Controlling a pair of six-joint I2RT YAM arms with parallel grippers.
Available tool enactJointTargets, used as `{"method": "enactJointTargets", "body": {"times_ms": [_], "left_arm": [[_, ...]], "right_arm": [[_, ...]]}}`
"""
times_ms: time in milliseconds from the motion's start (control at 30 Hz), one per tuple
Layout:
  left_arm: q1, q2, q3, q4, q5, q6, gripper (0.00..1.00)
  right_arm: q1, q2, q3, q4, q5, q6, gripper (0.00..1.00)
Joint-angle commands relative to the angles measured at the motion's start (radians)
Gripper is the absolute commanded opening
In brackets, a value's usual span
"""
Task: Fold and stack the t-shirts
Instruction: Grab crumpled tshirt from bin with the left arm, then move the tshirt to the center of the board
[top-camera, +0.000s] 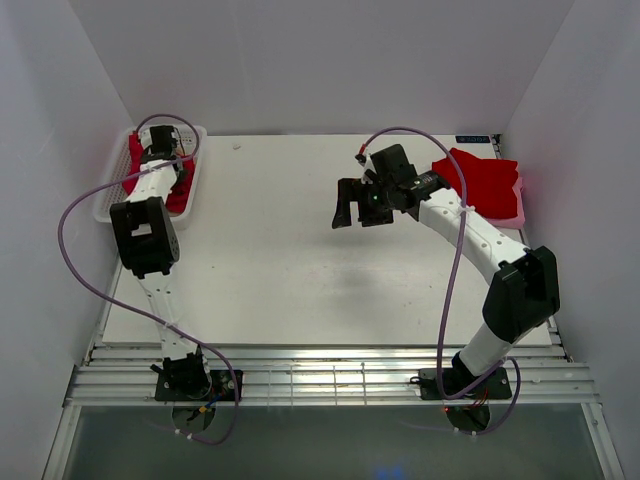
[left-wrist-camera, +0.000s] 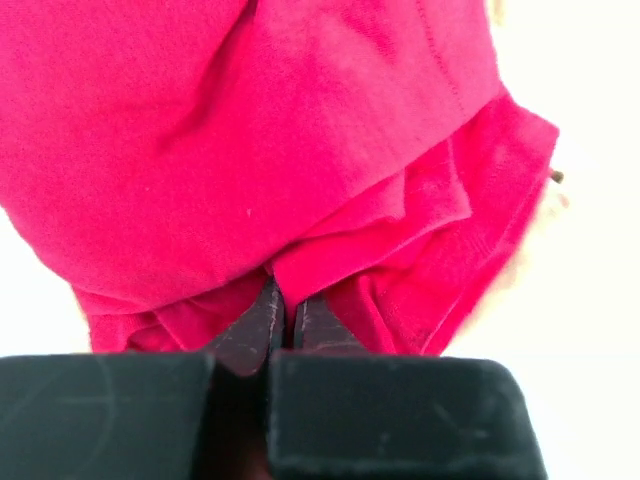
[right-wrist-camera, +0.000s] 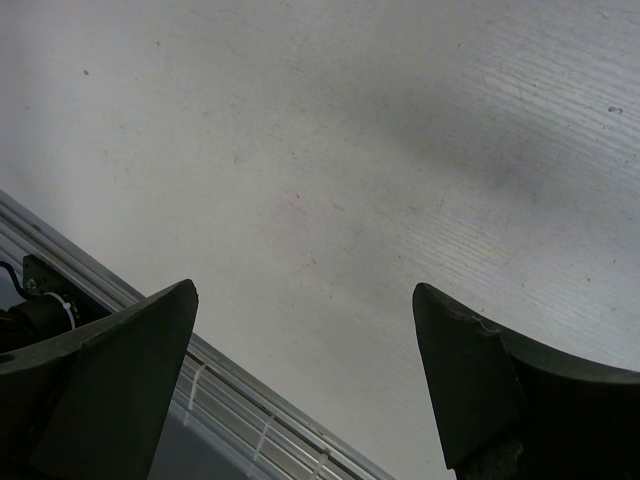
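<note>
The crumpled red t-shirt (left-wrist-camera: 250, 150) lies in the basket (top-camera: 105, 205) at the far left corner of the table (top-camera: 280, 270), a fold of it pinched just ahead in the left gripper (left-wrist-camera: 285, 312), while the right gripper (top-camera: 362, 208), spread wide and empty, hangs well apart over the right half.

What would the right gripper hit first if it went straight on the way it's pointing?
Probably the bare white table: the open right gripper points down at it, with nothing between its fingers, though depth is unclear.
</note>
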Motion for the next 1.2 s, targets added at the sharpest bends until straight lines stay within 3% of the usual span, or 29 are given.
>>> {"method": "enactJointTargets", "body": {"times_ms": [0, 267, 400, 533, 633, 933, 967, 1167], "left_arm": [[-0.002, -0.166, -0.013, 0.003, -0.001, -0.010, 0.00], [-0.056, -0.457, -0.091, 0.049, -0.006, -0.062, 0.00], [-0.080, -0.525, -0.053, 0.056, 0.164, -0.089, 0.00], [-0.089, -0.513, 0.057, 0.056, 0.590, -0.153, 0.00], [-0.126, -0.516, 0.108, 0.062, 0.735, -0.197, 0.00], [-0.157, -0.686, -0.174, 0.264, 1.019, -0.346, 0.00], [-0.242, -0.717, -0.209, 0.293, 1.053, -0.358, 0.00], [-0.444, -0.767, -0.147, 0.307, 1.001, -0.355, 0.00]], "right_arm": [[0.006, -0.004, 0.041, 0.015, -0.033, -0.002, 0.93], [0.009, -0.019, 0.007, 0.028, -0.034, 0.004, 0.93], [0.007, -0.031, -0.002, 0.035, -0.024, 0.010, 0.93], [0.007, -0.062, -0.014, 0.025, -0.001, 0.014, 0.93], [0.007, -0.091, -0.029, 0.011, 0.028, 0.011, 0.93], [0.009, -0.183, -0.127, 0.006, 0.073, 0.033, 0.94], [0.009, -0.200, -0.141, 0.003, 0.090, 0.036, 0.94], [0.007, -0.242, -0.152, -0.023, 0.148, 0.034, 0.94]]}}
